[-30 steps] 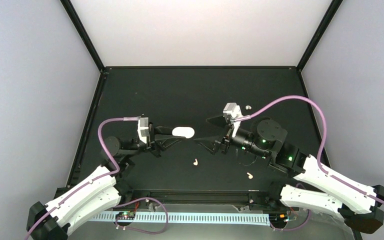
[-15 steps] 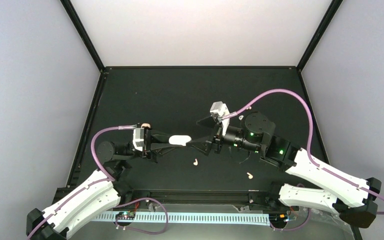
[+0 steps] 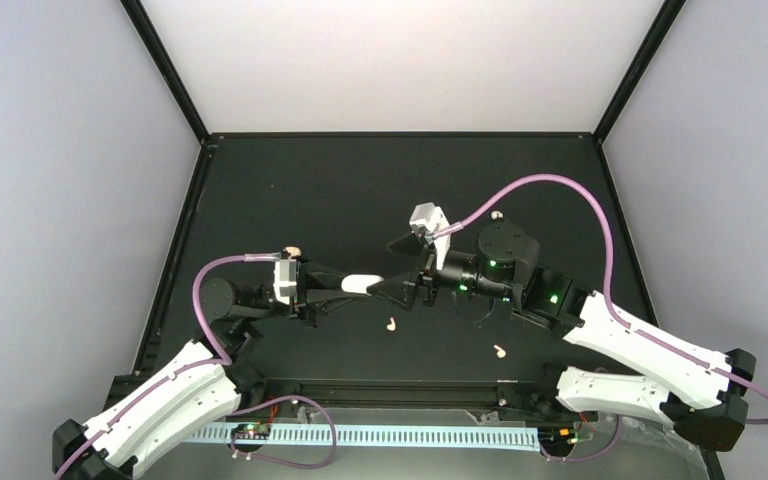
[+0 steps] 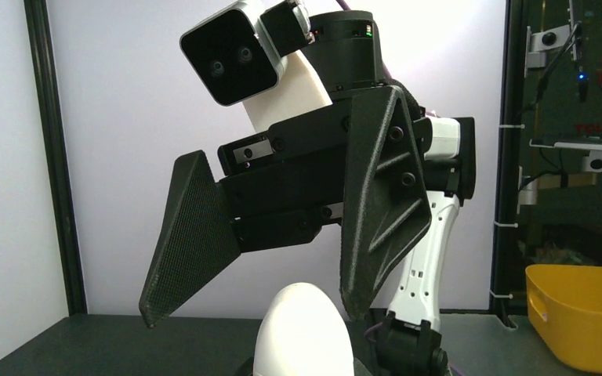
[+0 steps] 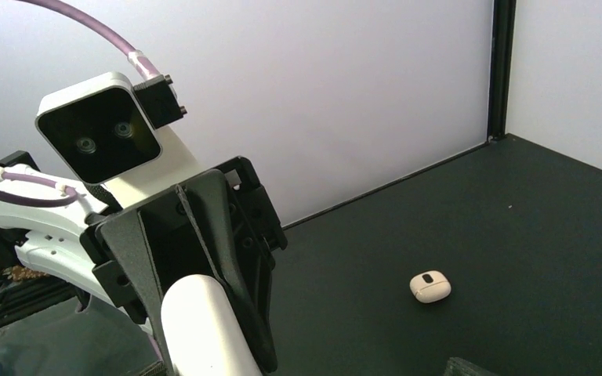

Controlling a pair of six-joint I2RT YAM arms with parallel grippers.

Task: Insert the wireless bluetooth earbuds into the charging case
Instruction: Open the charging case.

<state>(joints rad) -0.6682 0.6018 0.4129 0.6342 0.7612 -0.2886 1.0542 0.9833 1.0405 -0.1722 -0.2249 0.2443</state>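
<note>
Step in hand: getting the case open. No earbud picked up yet.

Left tool point(image 3: 358, 285): narrow, clamped on the case point(image 3: 368, 282), gripping one end, with the other rounded end sticking out toward the right arm. From the wrist views the case looks lifted off the tabletop point(image 3: 360, 190), though I cannot confirm the gap underneath. No seam or raised lid shows in any view, so I judge the lid to be closed.

Right tool point(image 3: 388, 270): wide, holding nothing. In the left wrist view its two fingers straddle the free end of the case, one on each side. I cannot tell whether either finger is touching it.

Earbuds: both on the tabletop, nearer the arm bases than the case. One point(image 3: 390, 324) lies just below the meeting point of the two tools, the other point(image 3: 500, 351) further toward my right side. They are well apart from each other.

Also noted: a small tan lump point(image 5: 429, 286) with a dark spot on the tabletop. It is not part of the job.

Next move, my judgement: bring the right tool's fingers onto the free end and work the lid up while the left tool keeps its grip. The shell is glossy and rounded, so slipping is likely. The pull should be light enough that the case does not twist out of the left tool.
</note>
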